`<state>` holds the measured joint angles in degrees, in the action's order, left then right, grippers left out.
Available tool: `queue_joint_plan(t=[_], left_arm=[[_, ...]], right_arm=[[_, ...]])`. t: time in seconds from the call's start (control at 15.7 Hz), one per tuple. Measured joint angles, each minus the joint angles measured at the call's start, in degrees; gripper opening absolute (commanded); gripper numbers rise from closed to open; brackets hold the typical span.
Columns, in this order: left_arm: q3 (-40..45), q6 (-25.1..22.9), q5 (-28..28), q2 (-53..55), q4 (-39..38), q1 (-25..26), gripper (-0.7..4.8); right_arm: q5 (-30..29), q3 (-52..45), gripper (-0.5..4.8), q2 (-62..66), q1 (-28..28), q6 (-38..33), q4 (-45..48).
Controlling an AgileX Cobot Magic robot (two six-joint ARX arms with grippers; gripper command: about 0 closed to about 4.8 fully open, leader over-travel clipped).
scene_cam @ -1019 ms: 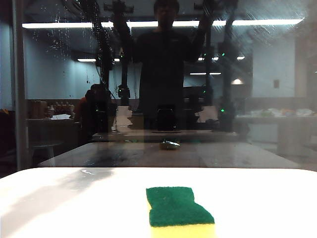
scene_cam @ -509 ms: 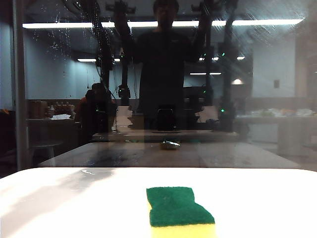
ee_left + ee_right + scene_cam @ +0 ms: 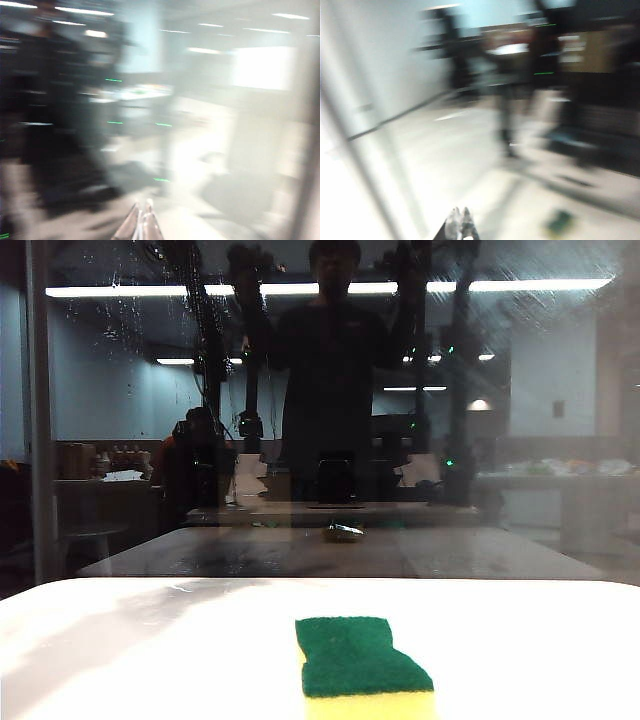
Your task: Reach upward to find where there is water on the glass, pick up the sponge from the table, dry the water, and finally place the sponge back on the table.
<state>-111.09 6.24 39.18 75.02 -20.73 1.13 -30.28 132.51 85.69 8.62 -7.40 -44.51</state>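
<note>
Our left hand (image 3: 141, 220) and right hand (image 3: 459, 220), both pinched empty, just swung aside scanning; drips (image 3: 110, 315) at 11 o'clock, sponge (image 3: 362, 667) untouched on desk (image 3: 150, 640).

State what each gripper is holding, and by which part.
Nothing. The left gripper and right gripper are both shut on nothing, raised toward the glass. The sponge lies untouched on the table.

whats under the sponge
The sponge lies green side up on the bare white table, with nothing seen beneath it. Its underside is hidden. Both shut grippers, left and right, are elsewhere.
</note>
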Motion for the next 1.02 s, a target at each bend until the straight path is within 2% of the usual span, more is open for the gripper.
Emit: queue_joint_plan(t=[0.19,0.38,0.83,1.02], left_arm=[[0.0,3.8,9.8,0.1,0.7,0.0,-0.05],[0.0,4.8,18.6,0.2,1.2,0.0,-0.05],[0.0,6.5,27.4,0.2,3.0,0.0,-0.05],[0.0,6.5,31.3,0.2,3.3,0.0,-0.05]], right_arm=[[-10.7,0.0,-0.06,0.0,0.0,0.0,0.1],[-21.7,0.0,-0.06,0.0,0.0,0.0,0.5],[-29.9,0.0,-0.06,0.0,0.0,0.0,3.8],[-31.0,0.0,-0.06,0.0,0.0,0.0,4.8]])
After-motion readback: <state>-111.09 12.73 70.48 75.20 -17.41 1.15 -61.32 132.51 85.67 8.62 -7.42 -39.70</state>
